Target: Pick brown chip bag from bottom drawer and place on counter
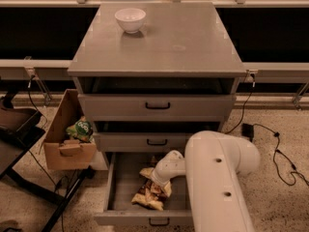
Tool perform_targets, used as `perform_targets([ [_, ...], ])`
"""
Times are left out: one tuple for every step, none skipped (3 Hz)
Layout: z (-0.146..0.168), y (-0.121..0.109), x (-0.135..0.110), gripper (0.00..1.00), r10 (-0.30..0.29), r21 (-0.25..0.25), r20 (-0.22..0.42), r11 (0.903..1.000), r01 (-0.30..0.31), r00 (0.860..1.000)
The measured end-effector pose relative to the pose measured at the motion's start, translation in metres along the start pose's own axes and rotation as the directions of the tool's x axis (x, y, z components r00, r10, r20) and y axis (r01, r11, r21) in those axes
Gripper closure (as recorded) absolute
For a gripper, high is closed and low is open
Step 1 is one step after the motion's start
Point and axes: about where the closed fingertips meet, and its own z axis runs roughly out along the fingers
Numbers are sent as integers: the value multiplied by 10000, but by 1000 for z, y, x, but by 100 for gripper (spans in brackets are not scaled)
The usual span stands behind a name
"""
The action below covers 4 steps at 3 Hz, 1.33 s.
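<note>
Gripper (159,180) reaches down into the open bottom drawer (145,219), right at the upper end of the brown chip bag (148,198) lying there. Whether it holds the bag cannot be told. The bag's print is unreadable. A white bowl (130,19) stands on the counter (188,45).

arm — white, elbow up at lower right | hand (158,178) — low centre, pointing down-left

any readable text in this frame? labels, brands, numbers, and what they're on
No text can be read here.
brown chip bag in the bottom drawer: has print, too blurred to read.
green snack bag in the cardboard box: pale logo, unreadable.
white bowl, counter: no markings.
claw, down at the chip bag: no label showing.
</note>
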Motion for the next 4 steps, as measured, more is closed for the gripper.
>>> perform_targets([
  [36,-7,-6,0,-768,-199,22,9968,768,9970],
  [66,-15,-12,14,-1619,-552,89,9852,1622,9868],
  [83,-23,-22,36,-2015,-734,317,9764,2033,9790],
  [76,-24,-22,61,-2019,-735,319,9763,2037,9789],
])
